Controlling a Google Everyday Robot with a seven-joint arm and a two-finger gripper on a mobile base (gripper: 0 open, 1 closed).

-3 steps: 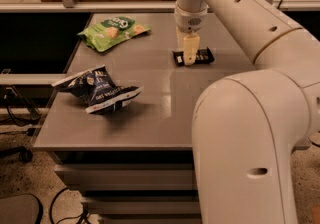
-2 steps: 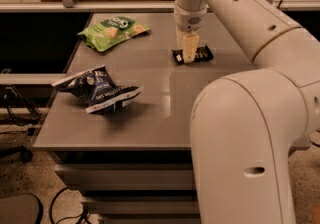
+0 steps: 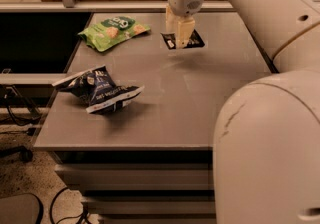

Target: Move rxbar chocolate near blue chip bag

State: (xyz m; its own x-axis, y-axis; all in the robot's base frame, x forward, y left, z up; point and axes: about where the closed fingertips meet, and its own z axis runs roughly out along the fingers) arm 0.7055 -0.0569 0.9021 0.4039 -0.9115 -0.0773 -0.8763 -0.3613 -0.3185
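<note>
The rxbar chocolate [image 3: 198, 39] is above the far middle of the grey table [image 3: 200, 98], pinched in the gripper [image 3: 181, 43]. The pale fingers [image 3: 184, 29] point down at a slant and are closed on the bar's middle, so its black ends stick out to either side. The bar is lifted clear of the tabletop. The arm [image 3: 250, 3] reaches the gripper from the right, coming in over the right side of the table. The green snack bag [image 3: 112, 30] lies flat to the left of the gripper, near the far left corner. The blue chip bag [image 3: 100, 90] lies crumpled near the front left of the table, well apart from the bar. The robot's rounded white body [image 3: 270, 153] fills the lower right.
</note>
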